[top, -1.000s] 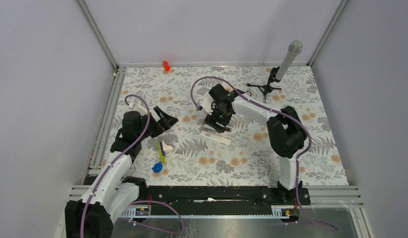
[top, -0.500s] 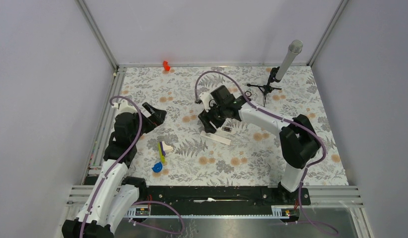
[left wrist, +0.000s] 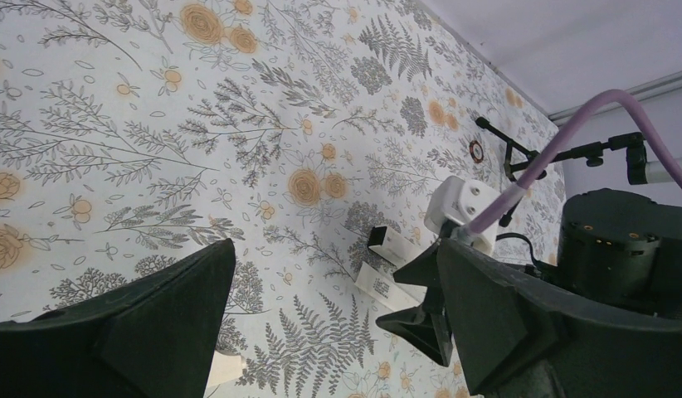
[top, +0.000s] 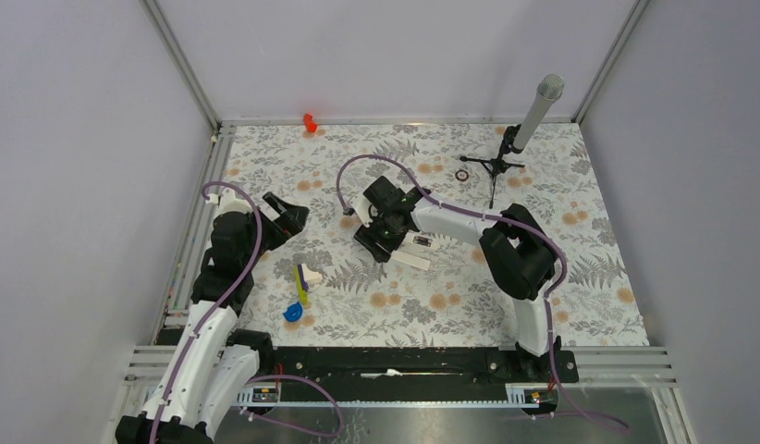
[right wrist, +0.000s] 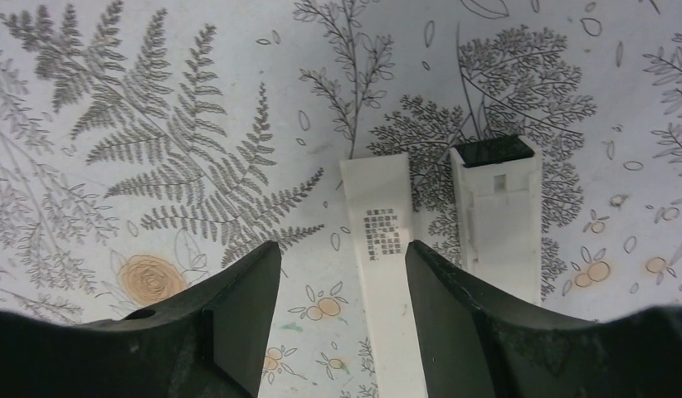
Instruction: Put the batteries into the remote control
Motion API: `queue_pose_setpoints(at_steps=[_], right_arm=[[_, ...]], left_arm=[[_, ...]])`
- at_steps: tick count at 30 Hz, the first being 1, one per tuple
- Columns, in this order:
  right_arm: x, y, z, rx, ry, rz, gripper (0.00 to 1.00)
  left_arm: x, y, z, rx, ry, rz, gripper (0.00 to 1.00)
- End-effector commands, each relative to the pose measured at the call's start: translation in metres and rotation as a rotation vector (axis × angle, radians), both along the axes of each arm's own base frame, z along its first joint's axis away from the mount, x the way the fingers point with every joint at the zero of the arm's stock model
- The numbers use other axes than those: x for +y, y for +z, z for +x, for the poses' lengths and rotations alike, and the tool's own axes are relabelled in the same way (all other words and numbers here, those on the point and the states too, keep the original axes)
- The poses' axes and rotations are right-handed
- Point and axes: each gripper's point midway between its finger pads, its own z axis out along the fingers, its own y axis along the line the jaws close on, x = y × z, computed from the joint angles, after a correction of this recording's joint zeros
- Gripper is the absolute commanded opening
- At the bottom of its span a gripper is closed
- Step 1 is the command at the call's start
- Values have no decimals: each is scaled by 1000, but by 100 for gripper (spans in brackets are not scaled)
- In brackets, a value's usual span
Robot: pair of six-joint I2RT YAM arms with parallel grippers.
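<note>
Remote control [right wrist: 497, 228]: slim white rectangular bar; dark end

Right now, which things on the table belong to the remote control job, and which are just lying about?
For the job: remote control; white printed strip beside it, likely its cover. Batteries visible in the remote control.
Lying about: yellow-white-blue toy; black ring; red piece; microphone on stand.

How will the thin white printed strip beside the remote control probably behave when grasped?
The strip lies flat and looks thin, so it is probably light and stiff, unlikely to roll. Its smooth surface may slide toward the remote control when pushed.
</note>
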Motion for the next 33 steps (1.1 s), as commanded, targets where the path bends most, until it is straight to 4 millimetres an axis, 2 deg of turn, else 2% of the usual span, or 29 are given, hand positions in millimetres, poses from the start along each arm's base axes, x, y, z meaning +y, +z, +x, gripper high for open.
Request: queue_pose_setpoints(at_steps=[1, 8, 14, 19, 23, 29, 33], right_arm=[[-3, 4, 9, -53, 8, -60, 64], [-13, -10, 5, -49, 23, -124, 63], [-22, -17, 4, -55, 26, -164, 62], [-29, -24, 2, -52, 39, -194, 54], [-33, -27, -3, -35, 53, -203, 51], [-37, -34, -14, 4, 65, -203, 56], [-41, -39, -17, 18, 58, -210, 53]], left_arm=[[-10, 16, 6, -73, -52, -35, 98], [-13, 12, 7, -58, -71, -44, 98], [-8, 4, 5, -44, -23, -70, 98], [-8, -4, 2, -21, -11, -96, 98], [-15, -11, -1, 2, -40, -125, 94], [-27, -14, -4, 5, -94, -180, 91], [-32, -14, -5, 6, -123, -194, 90]])
